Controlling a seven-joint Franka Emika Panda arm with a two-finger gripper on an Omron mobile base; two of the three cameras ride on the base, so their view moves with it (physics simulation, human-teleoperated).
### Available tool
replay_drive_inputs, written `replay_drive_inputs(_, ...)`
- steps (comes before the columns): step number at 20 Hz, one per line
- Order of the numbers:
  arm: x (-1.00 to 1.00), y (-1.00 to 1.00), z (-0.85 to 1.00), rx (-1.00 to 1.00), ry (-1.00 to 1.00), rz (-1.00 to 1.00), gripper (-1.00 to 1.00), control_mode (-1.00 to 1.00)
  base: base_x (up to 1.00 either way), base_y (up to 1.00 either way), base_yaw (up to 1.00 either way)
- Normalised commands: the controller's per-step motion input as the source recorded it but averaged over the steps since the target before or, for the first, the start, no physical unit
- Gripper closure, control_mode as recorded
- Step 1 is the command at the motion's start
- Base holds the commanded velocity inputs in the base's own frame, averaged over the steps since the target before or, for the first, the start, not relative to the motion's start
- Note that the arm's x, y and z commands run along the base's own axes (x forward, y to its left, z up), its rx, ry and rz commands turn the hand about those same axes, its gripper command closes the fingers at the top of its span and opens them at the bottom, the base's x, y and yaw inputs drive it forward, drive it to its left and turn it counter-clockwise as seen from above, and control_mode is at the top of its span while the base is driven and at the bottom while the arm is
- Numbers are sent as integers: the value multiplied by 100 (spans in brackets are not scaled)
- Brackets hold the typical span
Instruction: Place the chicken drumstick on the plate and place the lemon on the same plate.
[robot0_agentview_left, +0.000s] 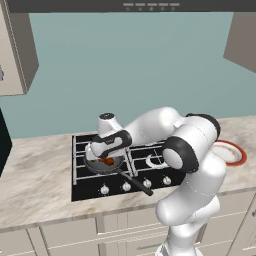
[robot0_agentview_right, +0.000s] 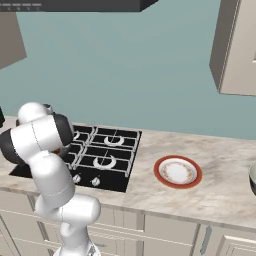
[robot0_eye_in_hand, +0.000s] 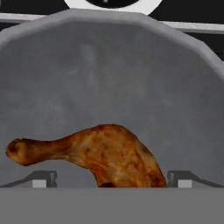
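The chicken drumstick (robot0_eye_in_hand: 94, 153) lies inside a dark grey frying pan (robot0_agentview_left: 102, 165) that sits on the black stove (robot0_agentview_left: 115, 165). In the hand view its meaty end points toward the lower right and its thin bone end toward the left, flat on the pan's grey floor. The pincer (robot0_eye_in_hand: 111, 179) hangs directly over the pan with its jaws spread wide; one grey fingertip (robot0_eye_in_hand: 43, 178) shows below the drumstick's narrow shank and the other just past its thick end, and neither presses on the meat. In the left base view the hand hovers low over the pan, whose dark handle runs toward the front of the stove. The plate (robot0_agentview_right: 178, 171), red-rimmed with a white centre, rests on the marbled surface (robot0_agentview_right: 220, 170) to the right of the stove, well apart from the pan.
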Motion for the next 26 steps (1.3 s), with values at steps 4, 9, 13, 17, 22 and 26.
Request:
replay_drive_inputs(4, 0, 0, -28, 0, 0, 0, -100, -100, 0, 0, 0)
replay_drive_inputs(9, 0, 0, -33, 0, 0, 0, -100, -100, 0, 0, 0)
replay_drive_inputs(13, 0, 0, -30, 0, 0, 0, 100, -100, 0, 0, 0)
replay_drive_inputs(17, 0, 0, -27, 0, 0, 0, 100, -100, 0, 0, 0)
replay_drive_inputs(22, 0, 0, -12, 0, 0, 0, 100, -100, 0, 0, 0)
replay_drive_inputs(26, 0, 0, 0, 0, 1, 0, 100, -100, 0, 0, 0)
